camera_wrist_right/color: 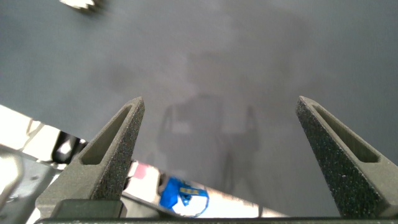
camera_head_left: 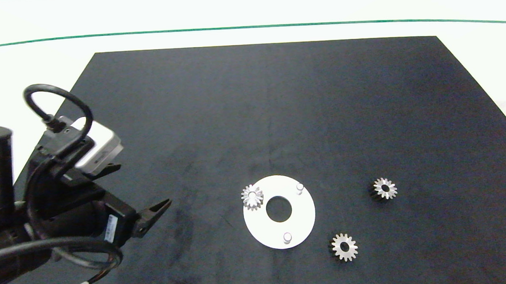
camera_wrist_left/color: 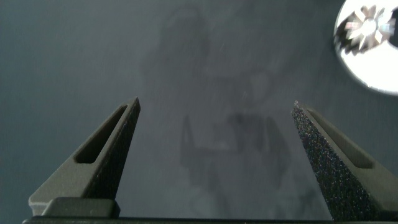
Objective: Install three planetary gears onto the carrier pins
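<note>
A flat white carrier disc (camera_head_left: 299, 217) lies on the black mat, front of centre. One planetary gear (camera_head_left: 252, 196) sits on its left pin. The other two carrier pins, a rear one (camera_head_left: 299, 187) and a front one (camera_head_left: 287, 237), stand bare. Two loose gears lie on the mat to the right, one near (camera_head_left: 344, 247) and one farther back (camera_head_left: 385, 188). My left gripper (camera_head_left: 155, 212) hangs open and empty left of the disc. In the left wrist view the open gripper (camera_wrist_left/color: 216, 102) faces the mat, with the seated gear (camera_wrist_left/color: 365, 28) off to one side. My right gripper (camera_wrist_right/color: 221, 99) is open and empty, outside the head view.
The black mat (camera_head_left: 252, 116) covers most of the white table (camera_head_left: 248, 35), which has a green line near its far edge. In the right wrist view the mat's edge, a gear (camera_wrist_right/color: 78, 3) at the frame's border and a blue object (camera_wrist_right/color: 180, 194) below the table show.
</note>
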`<act>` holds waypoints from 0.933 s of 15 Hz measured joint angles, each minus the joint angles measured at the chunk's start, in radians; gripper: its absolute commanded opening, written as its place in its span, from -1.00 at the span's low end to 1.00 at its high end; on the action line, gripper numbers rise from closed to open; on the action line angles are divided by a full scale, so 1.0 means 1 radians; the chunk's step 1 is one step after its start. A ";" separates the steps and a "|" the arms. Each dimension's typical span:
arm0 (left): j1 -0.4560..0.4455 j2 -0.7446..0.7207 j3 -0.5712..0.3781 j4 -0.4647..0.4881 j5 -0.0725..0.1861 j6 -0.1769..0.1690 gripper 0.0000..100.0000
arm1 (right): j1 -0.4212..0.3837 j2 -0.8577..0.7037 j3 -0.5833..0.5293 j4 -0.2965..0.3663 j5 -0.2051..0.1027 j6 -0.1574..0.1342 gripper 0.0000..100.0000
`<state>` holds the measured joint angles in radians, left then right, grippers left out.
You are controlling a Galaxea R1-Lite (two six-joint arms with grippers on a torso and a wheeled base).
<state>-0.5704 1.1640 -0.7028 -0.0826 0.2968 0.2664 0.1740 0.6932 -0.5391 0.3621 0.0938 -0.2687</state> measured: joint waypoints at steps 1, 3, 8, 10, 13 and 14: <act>0.006 -0.038 0.017 0.003 0.000 -0.005 1.00 | 0.064 0.055 0.001 -0.041 0.003 -0.001 1.00; 0.010 -0.090 0.040 0.004 0.000 -0.009 1.00 | 0.178 0.136 0.006 -0.090 -0.016 0.000 1.00; 0.014 -0.152 0.073 -0.002 -0.004 -0.014 1.00 | 0.467 0.361 0.053 -0.305 -0.146 0.009 1.00; 0.023 -0.162 0.071 -0.005 -0.002 -0.013 1.00 | 0.514 0.457 0.070 -0.421 -0.201 0.010 1.00; 0.035 -0.170 0.065 -0.005 -0.003 -0.010 1.00 | 0.576 0.579 0.074 -0.514 -0.267 0.010 1.00; 0.034 -0.171 0.064 -0.004 -0.003 -0.009 1.00 | 0.596 0.613 0.074 -0.543 -0.280 0.011 1.00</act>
<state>-0.5364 0.9928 -0.6387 -0.0866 0.2943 0.2577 0.7700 1.3062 -0.4651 -0.1809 -0.1862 -0.2579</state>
